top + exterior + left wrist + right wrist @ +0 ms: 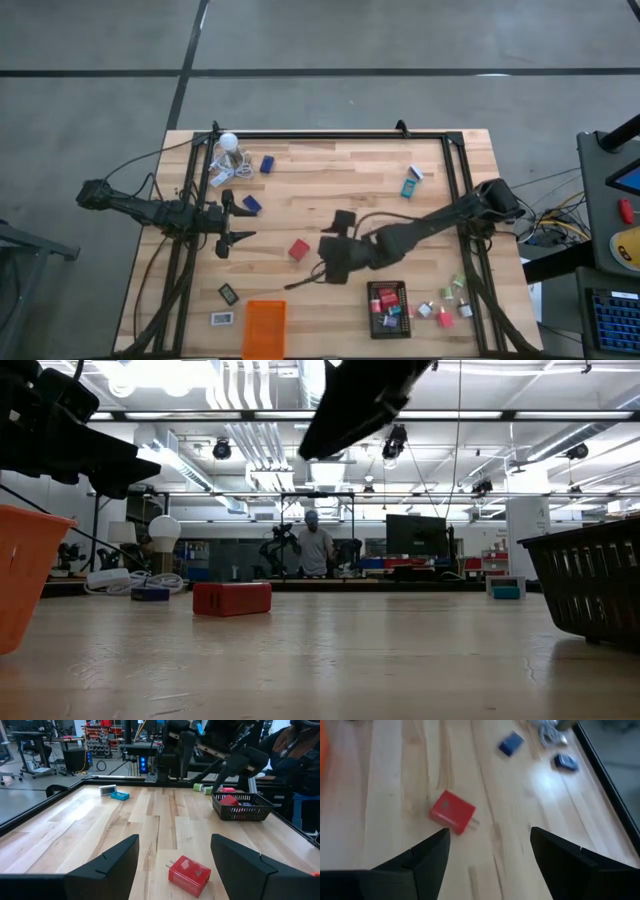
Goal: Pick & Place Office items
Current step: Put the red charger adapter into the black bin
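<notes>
A red cube (298, 249) lies flat on the wooden table between both grippers; it also shows in the low view (232, 598). My left gripper (240, 222) hovers open to its left, with the red cube (189, 870) ahead of its fingers. My right gripper (318, 250) hangs open just right of the cube and above it, and the red cube (452, 812) lies ahead of its fingers. Two dark blue blocks (267, 164) (250, 204), a teal box and a white one (411, 185) rest farther back. Black and white rectangles (228, 294) lie near the front left.
An orange tray (264, 328) stands at the near edge. Right of it is a black mesh basket (400, 290) with small items inside, then pink and green bits (445, 305). A white bulb and cables (228, 150) fill the far left corner. A person (316, 545) stands beyond the table.
</notes>
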